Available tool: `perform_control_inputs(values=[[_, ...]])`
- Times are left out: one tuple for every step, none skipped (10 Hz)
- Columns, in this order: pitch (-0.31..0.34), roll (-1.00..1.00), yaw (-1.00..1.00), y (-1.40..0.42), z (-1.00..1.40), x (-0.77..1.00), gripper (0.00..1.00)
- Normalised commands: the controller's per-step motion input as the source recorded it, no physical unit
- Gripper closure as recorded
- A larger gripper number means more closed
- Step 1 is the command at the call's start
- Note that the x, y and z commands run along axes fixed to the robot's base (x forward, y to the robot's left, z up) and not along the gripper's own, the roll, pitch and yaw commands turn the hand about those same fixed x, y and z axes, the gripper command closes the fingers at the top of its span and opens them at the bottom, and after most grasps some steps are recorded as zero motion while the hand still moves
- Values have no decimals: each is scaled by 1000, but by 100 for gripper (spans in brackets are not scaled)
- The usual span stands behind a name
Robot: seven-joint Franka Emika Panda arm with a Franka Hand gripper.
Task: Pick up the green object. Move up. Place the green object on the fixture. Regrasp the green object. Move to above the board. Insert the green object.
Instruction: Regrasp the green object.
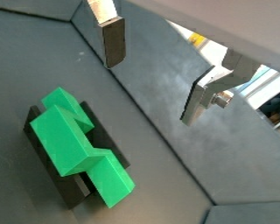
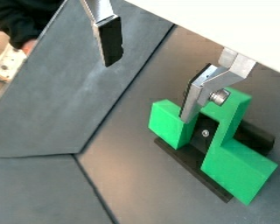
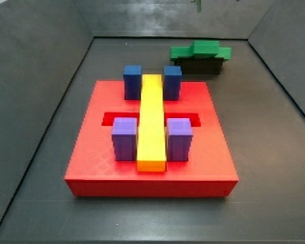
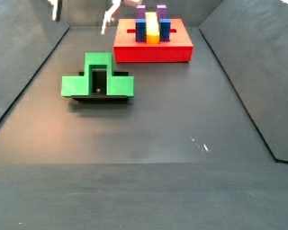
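The bright-green stepped plastic block [image 4: 97, 81] sits on the small black bracket fixture [image 4: 101, 99], well apart from the big red slab board [image 3: 149, 148]. Above the fixture hangs the gripper [image 1: 154, 74], silver fingers [image 1: 115, 42] spread wide, holding nothing.

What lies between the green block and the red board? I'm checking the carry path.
Nothing: in a side view only bare dark floor separates the green block, sitting on the black fixture, from the red board. The open pincer hangs above.
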Motion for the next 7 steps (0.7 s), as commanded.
perform_control_inputs(values=[[-49,314,43,-377,-9,-60,0],[-46,366,69,-449,-191,-109,0],[-23,431,66,-511,-240,-163,0],[0,534,0,-529,-231,-206,0],[0,460,0,-460,-197,-169,0],[0,449,0,-431,-157,-146,0],[0,531,0,-397,-137,-106,0]])
